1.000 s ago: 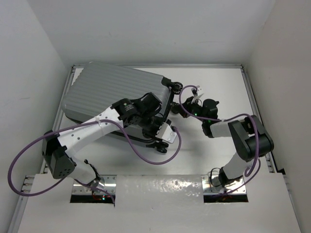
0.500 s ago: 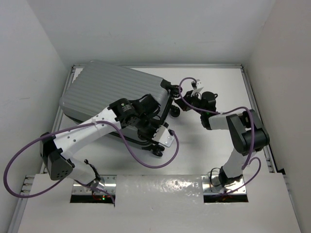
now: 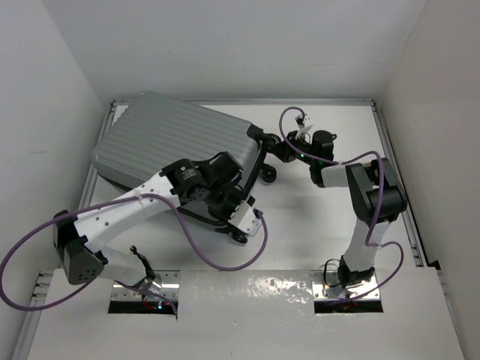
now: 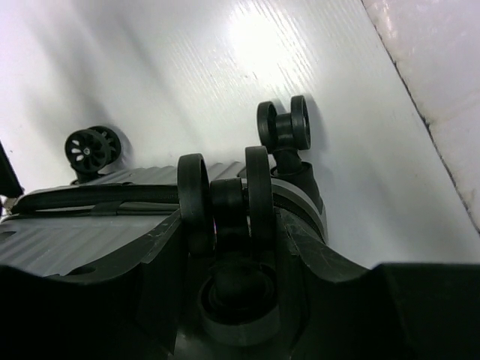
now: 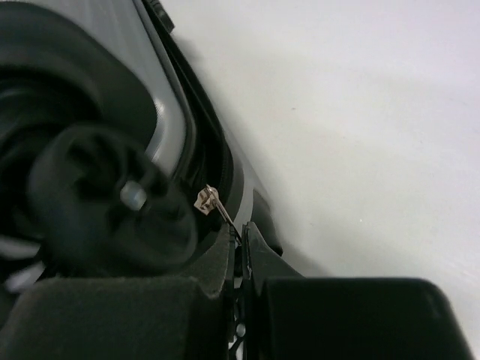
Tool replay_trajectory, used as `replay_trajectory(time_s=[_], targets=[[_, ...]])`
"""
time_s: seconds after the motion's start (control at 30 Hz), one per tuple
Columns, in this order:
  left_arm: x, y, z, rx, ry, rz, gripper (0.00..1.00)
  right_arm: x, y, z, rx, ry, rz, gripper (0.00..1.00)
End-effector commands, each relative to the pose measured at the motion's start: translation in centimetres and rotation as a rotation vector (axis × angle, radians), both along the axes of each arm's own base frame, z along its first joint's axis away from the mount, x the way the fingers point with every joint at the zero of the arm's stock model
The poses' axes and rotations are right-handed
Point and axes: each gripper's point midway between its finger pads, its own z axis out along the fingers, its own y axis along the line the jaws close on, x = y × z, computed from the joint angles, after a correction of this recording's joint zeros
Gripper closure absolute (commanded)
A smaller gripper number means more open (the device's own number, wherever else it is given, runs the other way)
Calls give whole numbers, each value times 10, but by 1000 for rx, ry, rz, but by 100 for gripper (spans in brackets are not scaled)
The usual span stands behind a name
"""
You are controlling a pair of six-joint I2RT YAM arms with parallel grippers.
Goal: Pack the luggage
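The silver-grey ribbed suitcase [image 3: 169, 142] lies flat at the far left of the white table [image 3: 330, 217], shell up and slightly askew. 2 arms reach to its right end. The left gripper [image 3: 234, 201] is on the near right corner, where the black edge shows. The right gripper [image 3: 275, 148] is at the far right corner, just above 1 black wheel [image 3: 268, 175]. Purple cables [image 3: 225, 262] loop along both arms.

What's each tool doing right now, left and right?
Left tool: closed on a corner wheel of the luggage.
Right tool: closed, pinching the luggage's zipper pull.
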Motion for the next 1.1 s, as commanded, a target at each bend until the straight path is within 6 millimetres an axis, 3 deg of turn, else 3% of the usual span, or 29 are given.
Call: replay_trajectory(time_s=[0.0,0.13,0.23,0.4,0.53,0.63,0.67,0.73,0.8,0.87,0.97,1.0,1.03,1.07], targets=[[-4,26,24,-13,-195,-141,100,33,-7,31,-9,-118,-13,100],[-10,43,10,24,-235,-206,100,33,6,32,-9,-127,87,100],[-6,38,14,-8,-276,-210,100,20,24,38,17,-149,177,100],[-9,35,19,-43,-308,-259,100,0,53,26,-20,-142,256,100],[-18,41,9,-77,-383,-361,100,21,58,22,-25,-132,179,100],[-18,40,15,-111,-431,-378,100,45,56,27,-8,-130,116,100],[-19,39,16,-114,-426,-376,100,57,57,38,1,-152,93,100],[-20,37,19,-127,-414,-364,100,66,60,37,15,-139,87,100],[-19,36,21,-142,-416,-349,100,72,68,50,33,-164,116,100],[-15,33,24,-157,-426,-316,100,65,76,52,40,-165,160,100],[-4,28,36,-198,-451,-226,100,37,84,45,31,-162,239,100],[0,26,41,-237,-414,-120,92,29,87,46,33,-179,267,100],[13,21,56,-313,-397,46,53,18,90,41,33,-166,282,100],[20,19,64,-345,-392,126,35,14,91,40,33,-168,291,100]])
